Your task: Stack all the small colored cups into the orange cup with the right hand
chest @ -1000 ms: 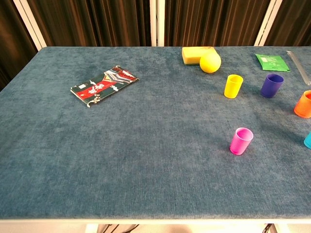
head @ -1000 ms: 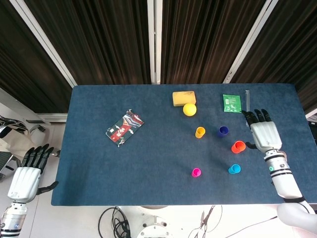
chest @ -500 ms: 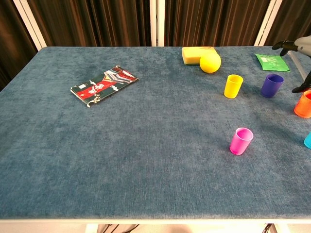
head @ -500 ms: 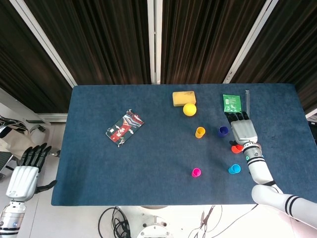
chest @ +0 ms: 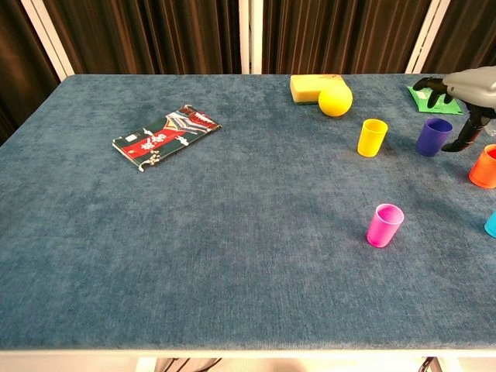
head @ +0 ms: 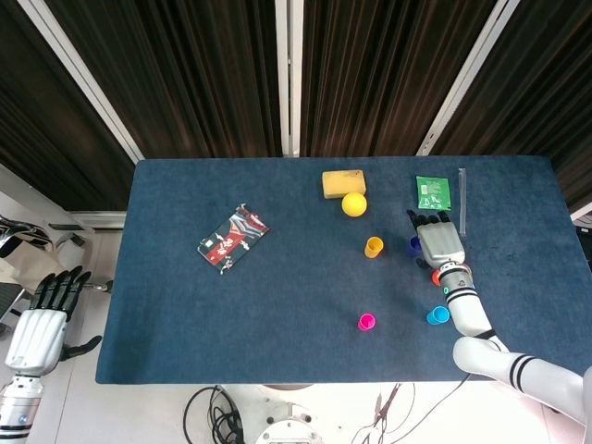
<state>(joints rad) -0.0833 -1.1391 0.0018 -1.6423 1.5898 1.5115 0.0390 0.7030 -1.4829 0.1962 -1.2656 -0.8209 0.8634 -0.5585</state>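
The orange cup [chest: 484, 166] stands at the right of the blue table, and in the head view only a sliver of that orange cup [head: 435, 276] shows under my right wrist. A purple cup [chest: 432, 136] stands just left of it, with a yellow cup [chest: 372, 137] further left. Nearer the front edge are a pink cup [chest: 385, 225] and a cyan cup [head: 437, 315]. My right hand [head: 437, 240] hovers beside the purple cup [head: 413, 244], fingers apart, holding nothing. My left hand [head: 37, 322] hangs open off the table's left edge.
A yellow sponge [head: 344, 182] and a yellow ball [head: 353, 204] lie behind the yellow cup [head: 373, 246]. A green packet [head: 432, 191] and a thin clear stick [head: 462, 199] lie at the back right. A patterned booklet [head: 232, 238] lies on the left half.
My right hand has moved left from the table's right side, across the orange cup, to beside the purple cup. The left hand has drifted slightly left.
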